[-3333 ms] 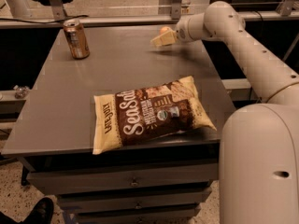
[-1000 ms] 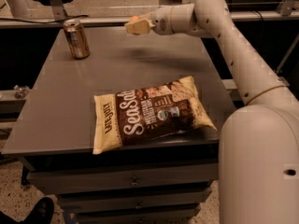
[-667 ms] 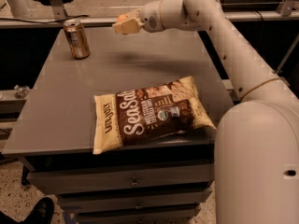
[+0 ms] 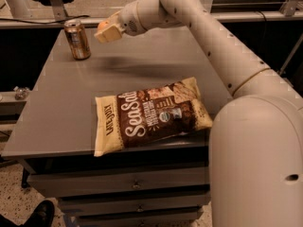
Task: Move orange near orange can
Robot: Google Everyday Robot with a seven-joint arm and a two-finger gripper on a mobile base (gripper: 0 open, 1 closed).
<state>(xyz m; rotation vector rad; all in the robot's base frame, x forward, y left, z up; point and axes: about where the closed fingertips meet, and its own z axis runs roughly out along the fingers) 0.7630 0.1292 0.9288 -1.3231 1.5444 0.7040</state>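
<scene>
The orange can (image 4: 77, 39) stands upright at the far left corner of the grey table (image 4: 61, 103). My gripper (image 4: 105, 30) hangs in the air just right of the can, a little above the table. It is shut on the orange (image 4: 102, 25), of which only a small orange patch shows between the cream fingers (image 4: 110, 33). The arm reaches in from the right across the back of the table.
A large brown-and-cream snack bag (image 4: 151, 113) lies flat near the table's front edge. Drawers (image 4: 132, 186) sit under the table. The robot's white body (image 4: 255, 164) fills the lower right. A dark shoe (image 4: 40, 214) shows on the floor at lower left.
My gripper has carried the orange leftward along the back of the table, from the far right side to just beside the can. The can and bag have not moved.
</scene>
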